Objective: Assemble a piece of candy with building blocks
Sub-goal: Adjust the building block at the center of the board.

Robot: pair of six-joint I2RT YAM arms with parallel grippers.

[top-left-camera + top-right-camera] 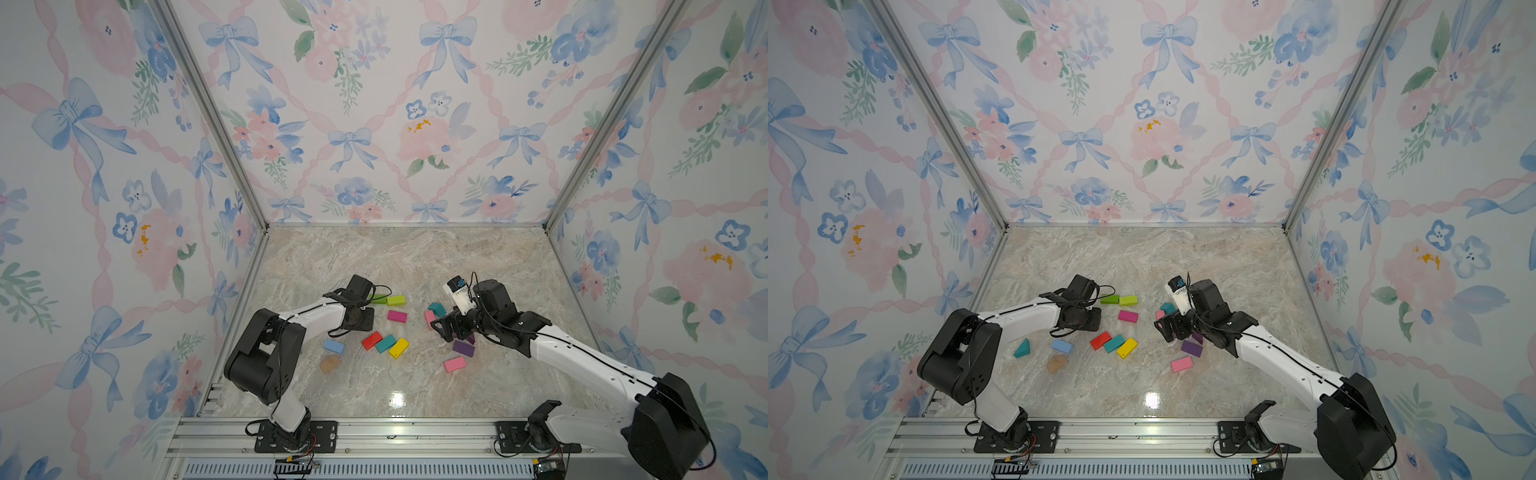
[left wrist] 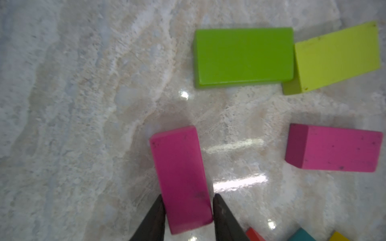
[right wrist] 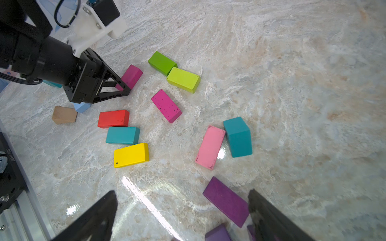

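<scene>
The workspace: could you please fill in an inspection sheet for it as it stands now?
Surface: marble table, glossy, with lamp glare.
Job's things: building blocks scattered loose mid-table; green block and lime block touch; nothing assembled yet.
Clutter: nothing seen.
End effectors: left end effector straddles a magenta block lying on the table, grip unclear; right end effector open above a purple block.
Cables: black cables run along both arms.
Surroundings: floral wallpaper walls; aluminium rail in front.
</scene>
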